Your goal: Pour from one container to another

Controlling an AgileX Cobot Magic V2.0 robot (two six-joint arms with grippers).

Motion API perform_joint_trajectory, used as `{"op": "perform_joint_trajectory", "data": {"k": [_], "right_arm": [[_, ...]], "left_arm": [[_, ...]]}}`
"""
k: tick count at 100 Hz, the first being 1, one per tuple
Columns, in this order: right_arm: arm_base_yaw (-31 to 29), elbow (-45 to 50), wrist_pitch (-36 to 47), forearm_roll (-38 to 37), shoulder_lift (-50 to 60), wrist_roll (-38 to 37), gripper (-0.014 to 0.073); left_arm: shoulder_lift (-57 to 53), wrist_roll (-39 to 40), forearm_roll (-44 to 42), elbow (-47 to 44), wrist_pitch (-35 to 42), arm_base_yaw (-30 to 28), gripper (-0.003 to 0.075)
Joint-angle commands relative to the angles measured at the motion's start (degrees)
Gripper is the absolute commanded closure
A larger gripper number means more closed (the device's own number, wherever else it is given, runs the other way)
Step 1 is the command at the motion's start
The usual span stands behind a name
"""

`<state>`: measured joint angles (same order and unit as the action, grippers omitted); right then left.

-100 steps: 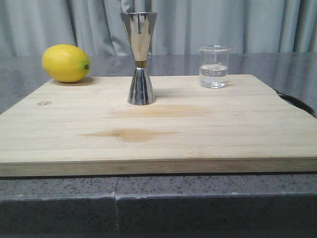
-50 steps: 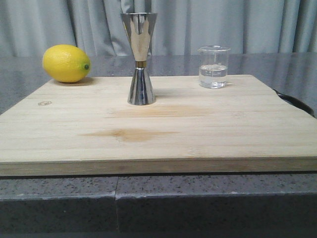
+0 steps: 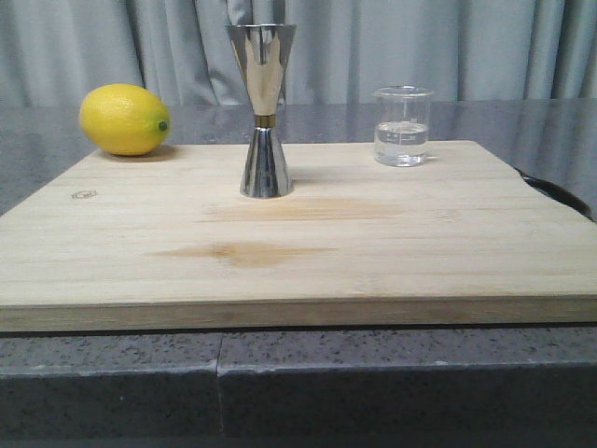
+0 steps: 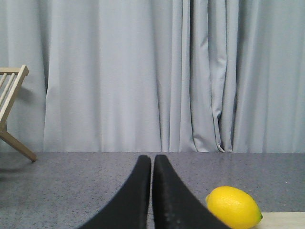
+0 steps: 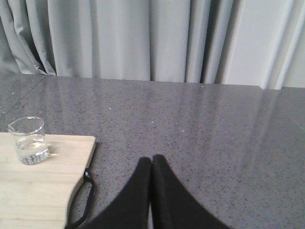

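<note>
The small clear glass beaker point(image 3: 403, 126) stands upright at the back right of the wooden cutting board point(image 3: 298, 243), holding a little clear liquid. It also shows in the right wrist view, beaker point(image 5: 28, 141). The tall steel jigger point(image 3: 263, 110) with a gold band at its waist stands upright at the board's back centre. Neither gripper appears in the front view. My left gripper point(image 4: 152, 160) is shut and empty, over the grey counter beside the lemon. My right gripper point(image 5: 152, 160) is shut and empty, over the counter to the right of the board, well clear of the beaker.
A yellow lemon point(image 3: 124, 119) lies at the board's back left corner and shows again as the lemon point(image 4: 233, 207). A black loop handle point(image 3: 558, 191) hangs off the board's right edge. A wooden rack point(image 4: 10, 109) stands far left. Grey curtains close the back.
</note>
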<state>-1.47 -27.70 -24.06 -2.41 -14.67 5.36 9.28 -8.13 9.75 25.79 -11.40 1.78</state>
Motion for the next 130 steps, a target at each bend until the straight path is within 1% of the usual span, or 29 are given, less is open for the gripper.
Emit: {"op": "perform_joint_trajectory", "data": {"k": [1, 21, 25, 30, 37, 40, 41, 42, 44, 47, 49, 54, 59, 69, 89, 110, 123, 130], "right_arm": [[-0.20, -2.03, 4.54, -0.09, -1.13, 0.76, 0.0665], [-0.20, -2.03, 4.54, -0.09, -1.13, 0.17, 0.0661], [-0.20, -2.03, 4.54, -0.09, -1.13, -0.90, 0.0633], [-0.20, -2.03, 5.06, -0.09, -1.13, -1.05, 0.0568], [-0.20, -2.03, 5.77, -0.45, -1.13, -1.05, 0.0430], [-0.20, -2.03, 5.77, -0.71, -1.13, -1.05, 0.0351], [-0.20, -2.03, 5.77, -0.86, -1.13, -1.05, 0.0335], [-0.20, -2.03, 5.77, -0.98, -1.13, -1.05, 0.0319], [-0.20, -2.03, 5.77, -1.09, -1.13, -1.05, 0.0272], [-0.20, -2.03, 5.77, -1.20, -1.13, -1.05, 0.0200], [-0.20, -2.03, 5.77, -1.20, -1.13, -1.05, 0.0174], [-0.20, -2.03, 5.77, -1.20, -1.13, -1.05, 0.0096], [-0.20, -2.03, 5.77, -1.20, -1.13, -1.05, 0.0064], [-0.20, -2.03, 5.77, -1.20, -1.13, -1.05, 0.0061], [-0.20, -2.03, 5.77, -1.20, -1.13, -1.05, 0.0061], [-0.20, -2.03, 4.90, 0.98, -1.13, -1.05, 0.0061], [-0.20, -2.03, 4.92, 1.34, -1.13, -1.05, 0.0061], [-0.20, -2.03, 4.64, 1.86, -1.13, -1.05, 0.0061]], "left_arm": [[1.24, -0.17, 0.21, 1.80, 4.64, -0.04, 0.0739], [1.24, -0.17, 0.21, 1.69, 3.91, -0.04, 0.0738], [1.24, -0.17, 0.21, 1.69, 3.62, -0.04, 0.0727], [1.28, -0.17, 0.21, 1.69, 3.61, -0.04, 0.0681], [1.56, -0.17, -0.73, 1.69, 3.61, -0.04, 0.0542], [1.58, -0.17, -1.27, 1.69, 3.52, -0.04, 0.0447], [1.58, -0.17, -1.46, 1.69, 3.52, -0.04, 0.0427], [1.58, -0.17, -1.50, 1.69, 3.52, -0.04, 0.0386], [1.58, -0.17, -1.49, 1.69, 3.52, -0.04, 0.0346], [1.58, -0.17, -1.49, 1.69, 3.52, -0.04, 0.0253], [1.58, -0.17, -1.49, 1.69, 3.52, -0.04, 0.0206], [1.58, -0.17, -1.35, 1.69, 3.62, -0.04, 0.0129], [1.58, -0.17, -1.35, 1.69, 3.62, -0.04, 0.0097], [1.58, -0.17, -1.35, 1.69, 3.62, -0.04, 0.0106], [1.58, -0.17, -0.85, 1.69, 3.62, -0.04, 0.0150], [1.58, -0.06, 0.84, 1.69, 4.07, -0.04, 0.0190], [1.68, -0.06, 0.84, 1.82, 1.71, -0.04, 0.0215], [2.19, -0.06, 0.84, 3.32, -2.43, -0.04, 0.0227]]}}
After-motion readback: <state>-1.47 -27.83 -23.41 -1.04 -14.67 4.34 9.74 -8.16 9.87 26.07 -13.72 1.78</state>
